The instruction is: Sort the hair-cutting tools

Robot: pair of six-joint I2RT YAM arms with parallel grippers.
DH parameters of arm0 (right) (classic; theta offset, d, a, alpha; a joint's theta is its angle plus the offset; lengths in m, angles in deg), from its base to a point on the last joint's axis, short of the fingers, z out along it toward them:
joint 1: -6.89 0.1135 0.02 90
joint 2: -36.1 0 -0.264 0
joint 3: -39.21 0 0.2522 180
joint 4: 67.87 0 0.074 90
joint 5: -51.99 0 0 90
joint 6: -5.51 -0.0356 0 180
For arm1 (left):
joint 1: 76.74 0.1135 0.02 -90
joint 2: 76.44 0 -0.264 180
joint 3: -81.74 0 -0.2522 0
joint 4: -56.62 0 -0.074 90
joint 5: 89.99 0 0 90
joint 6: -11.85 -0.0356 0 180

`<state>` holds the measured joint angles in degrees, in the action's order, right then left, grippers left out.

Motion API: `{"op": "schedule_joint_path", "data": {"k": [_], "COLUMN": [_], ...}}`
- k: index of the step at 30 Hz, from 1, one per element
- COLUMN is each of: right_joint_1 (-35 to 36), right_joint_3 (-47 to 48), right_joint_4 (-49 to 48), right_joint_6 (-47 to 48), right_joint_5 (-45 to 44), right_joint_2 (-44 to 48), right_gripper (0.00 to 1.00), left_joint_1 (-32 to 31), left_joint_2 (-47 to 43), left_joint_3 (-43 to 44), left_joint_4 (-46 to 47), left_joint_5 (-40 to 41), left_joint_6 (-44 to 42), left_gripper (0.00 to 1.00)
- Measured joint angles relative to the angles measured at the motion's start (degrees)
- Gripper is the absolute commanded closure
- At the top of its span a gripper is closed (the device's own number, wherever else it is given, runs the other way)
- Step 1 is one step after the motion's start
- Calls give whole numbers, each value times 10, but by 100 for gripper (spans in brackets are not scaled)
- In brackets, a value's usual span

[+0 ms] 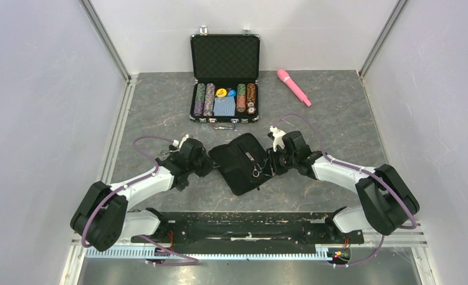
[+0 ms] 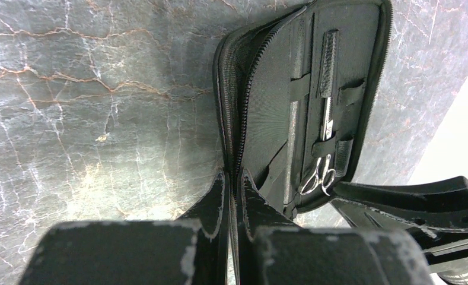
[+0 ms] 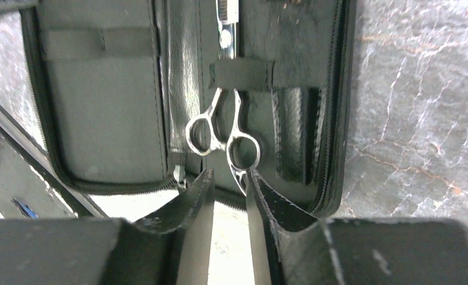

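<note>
Reaching in from the near edge of the grey, marble-veined bench (image 1: 338,119), both arms bend at the elbow and angle inward and low toward the black fabric pouch (image 1: 237,154). The pouch lies unzipped and spread open like a book, a zipper running round its rim.

At the pouch's left edge, the left gripper (image 2: 234,196) is closed, its scuffed black fingers pinching the zippered rim of the fabric.

At the pouch's right side, the right gripper (image 3: 228,181) points into the lining with its jaws a narrow way apart. The curved tail of one scissor handle sits in the gap between the tips; I cannot tell whether it touches them.

The scissors (image 3: 238,116) are slim, shiny silver metal with two ring handles. They lie inside the pouch's right half, tucked under a flat elastic strap, rings toward the right gripper.

Beyond the pouch stands an open metal-edged case (image 1: 225,56) with a foam-lined lid and rows of striped chips. Beyond the pouch and off to its right lies a smooth pink wand (image 1: 293,86).
</note>
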<state>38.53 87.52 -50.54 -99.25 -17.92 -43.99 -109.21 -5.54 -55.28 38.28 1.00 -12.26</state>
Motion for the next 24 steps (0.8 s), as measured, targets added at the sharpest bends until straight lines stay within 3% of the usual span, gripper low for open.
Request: {"op": "schedule_joint_path", "data": {"k": [6,15,24], "right_joint_1": [0,46,123], "right_joint_3": [6,24,55], "right_joint_4": [-20,37,99], "right_joint_6": [-18,-10,15], "right_joint_5": [-12,-99,-212], "right_joint_2": [0,70,14], "right_gripper": [58,60,67], "left_joint_1": [0,0,0], "left_joint_2": [0,1,3], "left_joint_3": [0,0,0], "left_joint_4": [0,0,1], "left_joint_5": [-9,-11,-12], "left_joint_6": [0,-1,-4], "left_gripper": [98,98,98]}}
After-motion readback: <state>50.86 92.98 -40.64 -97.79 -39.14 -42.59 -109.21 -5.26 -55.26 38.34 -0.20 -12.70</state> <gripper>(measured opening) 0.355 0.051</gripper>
